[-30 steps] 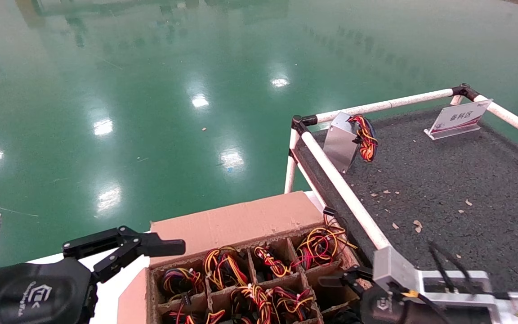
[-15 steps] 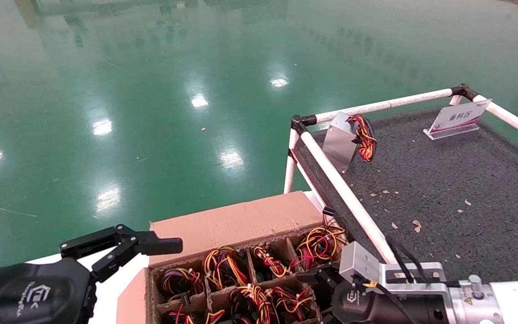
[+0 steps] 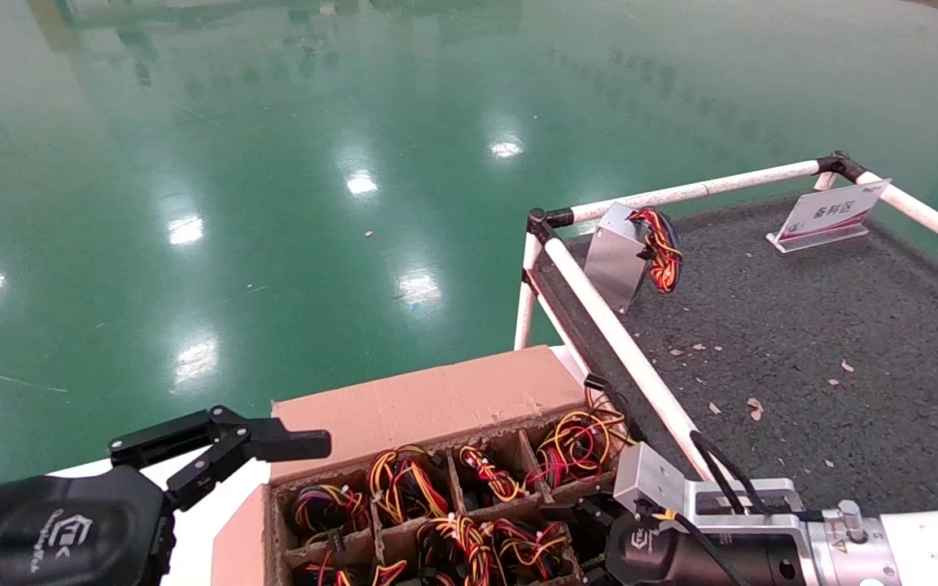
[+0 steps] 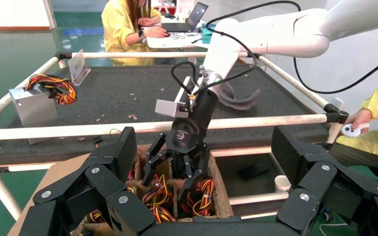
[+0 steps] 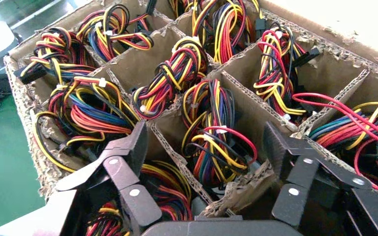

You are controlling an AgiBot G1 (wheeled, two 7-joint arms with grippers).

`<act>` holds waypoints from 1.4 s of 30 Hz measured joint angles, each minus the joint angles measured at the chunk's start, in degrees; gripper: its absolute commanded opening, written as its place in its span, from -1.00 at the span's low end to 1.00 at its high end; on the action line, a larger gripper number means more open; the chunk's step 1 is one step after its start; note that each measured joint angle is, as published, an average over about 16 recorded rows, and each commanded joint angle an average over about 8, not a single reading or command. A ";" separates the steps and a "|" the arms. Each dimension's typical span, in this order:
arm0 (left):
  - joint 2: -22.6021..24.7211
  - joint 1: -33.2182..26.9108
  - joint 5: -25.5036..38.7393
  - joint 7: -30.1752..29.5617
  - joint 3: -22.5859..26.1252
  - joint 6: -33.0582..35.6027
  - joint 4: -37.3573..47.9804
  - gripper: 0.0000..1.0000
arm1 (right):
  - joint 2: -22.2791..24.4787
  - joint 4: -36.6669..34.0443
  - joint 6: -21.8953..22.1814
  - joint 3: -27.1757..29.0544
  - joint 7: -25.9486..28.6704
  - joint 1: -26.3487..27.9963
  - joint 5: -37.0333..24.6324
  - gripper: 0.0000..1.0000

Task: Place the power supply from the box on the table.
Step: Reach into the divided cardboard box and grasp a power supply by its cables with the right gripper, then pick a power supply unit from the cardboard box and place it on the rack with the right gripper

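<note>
Now the right gripper (image 4: 177, 169) hangs over the box (image 3: 428, 403) cells — fingers (image 5: 128, 147) wide, left gripper (image 3: 273, 443) parked wide.

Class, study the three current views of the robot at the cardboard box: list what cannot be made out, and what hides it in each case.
- Metal cases of the power supplies in the box: all views, hidden by their wire bundles and the cell walls.
- Box's near cells: head view, cut off by the frame edge and covered by the right gripper.
- Sign text on the table: head view, too small.
</note>
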 measured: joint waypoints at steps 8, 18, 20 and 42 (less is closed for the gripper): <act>-0.01 0.00 -0.01 0.01 0.01 -0.01 0.00 1.00 | -0.75 -0.35 1.15 -0.46 -0.02 0.10 -1.11 -1.00; -0.01 -0.01 -0.02 0.02 0.03 -0.01 0.00 1.00 | -0.96 0.16 2.16 -0.69 0.73 -0.14 -1.74 -1.00; -0.01 -0.01 -0.03 0.02 0.04 -0.02 0.00 1.00 | -0.91 0.36 2.27 -0.66 1.08 -0.25 -1.67 -1.00; -0.03 -0.02 -0.05 0.04 0.08 -0.03 0.00 1.00 | 2.36 6.57 0.88 2.39 11.09 1.61 4.30 -1.00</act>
